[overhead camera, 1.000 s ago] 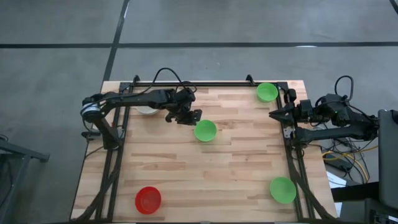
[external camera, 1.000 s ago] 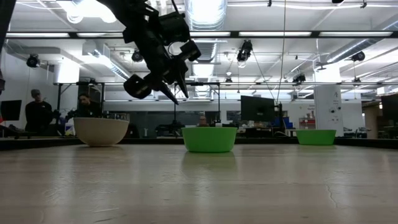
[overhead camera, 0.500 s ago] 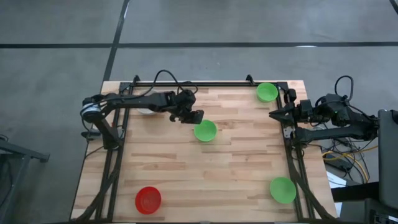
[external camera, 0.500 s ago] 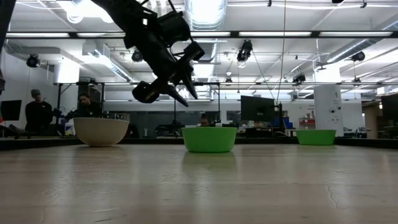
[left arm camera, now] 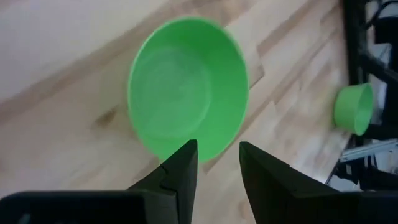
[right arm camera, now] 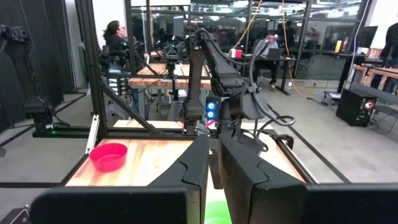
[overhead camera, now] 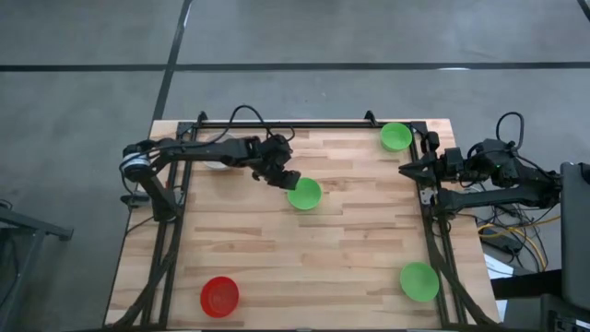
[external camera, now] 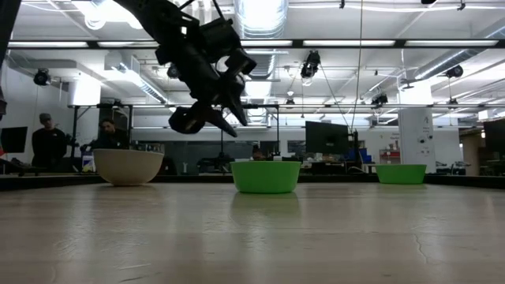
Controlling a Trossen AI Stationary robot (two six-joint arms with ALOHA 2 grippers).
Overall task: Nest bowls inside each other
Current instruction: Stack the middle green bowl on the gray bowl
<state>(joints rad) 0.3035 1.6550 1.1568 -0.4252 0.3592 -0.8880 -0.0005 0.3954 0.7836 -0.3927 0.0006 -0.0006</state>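
We see the left gripper (overhead camera: 288, 179) hanging in the air above the wooden table (overhead camera: 277, 249), just beside the rim of the middle green bowl (overhead camera: 304, 194). Its fingers (left arm camera: 180, 171) stand apart with a gap between them and hold nothing — in the left wrist view that bowl sits just past the fingertips, empty and upright. The whitish bowl (external camera: 129, 166) rests near the far left edge, mostly hidden under the left arm from above. A second green bowl (overhead camera: 396, 136) sits at the far right corner, a third (overhead camera: 419, 281) near the front right, and the red bowl (overhead camera: 219, 296) at the front left — all well apart. The right gripper (overhead camera: 407, 170) waits over the table's right edge, its fingers almost together, empty.
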